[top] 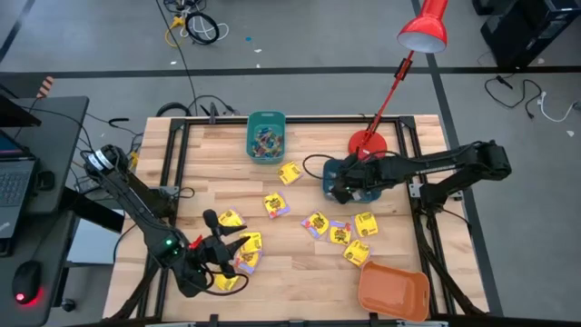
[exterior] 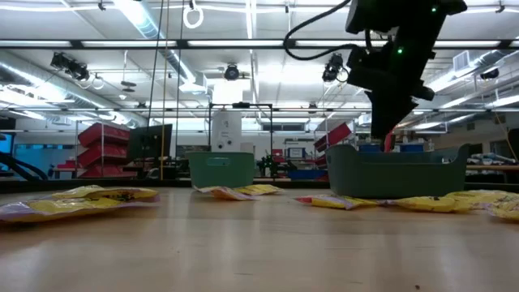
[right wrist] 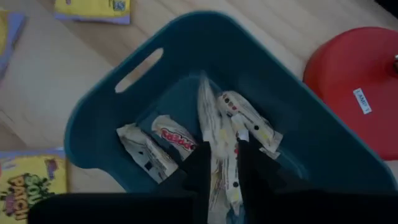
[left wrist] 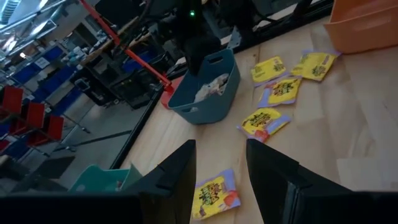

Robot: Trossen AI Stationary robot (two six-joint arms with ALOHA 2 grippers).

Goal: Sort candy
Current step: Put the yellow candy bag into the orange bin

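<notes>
Yellow square candy packets (top: 318, 222) lie flat across the table's middle, and a few more (top: 245, 256) lie by my left gripper (top: 227, 247). That gripper hovers open near the table's near left corner, and one yellow packet (left wrist: 214, 194) shows between its fingers in the left wrist view. My right gripper (top: 338, 186) points down into a dark blue bin (right wrist: 99, 112) that holds pale stick-shaped sweets (right wrist: 146, 149). Its fingers are slightly open and opening, having just let go of one pale stick (right wrist: 208, 112). A light teal bin (top: 266, 134) holds small coloured pieces. My right gripper (right wrist: 222, 149) has nothing between its two fingers. It comes from above, pointing down into the bin. The released stick is still falling toward the other sticks.
An orange bin (top: 392, 291) stands at the table's near right corner. A red lamp base (top: 368, 143) sits just beyond the dark bin, its arm slanting up and to the right. Black frame rails run along the table's left and right sides. Bare wood shows near the near edge.
</notes>
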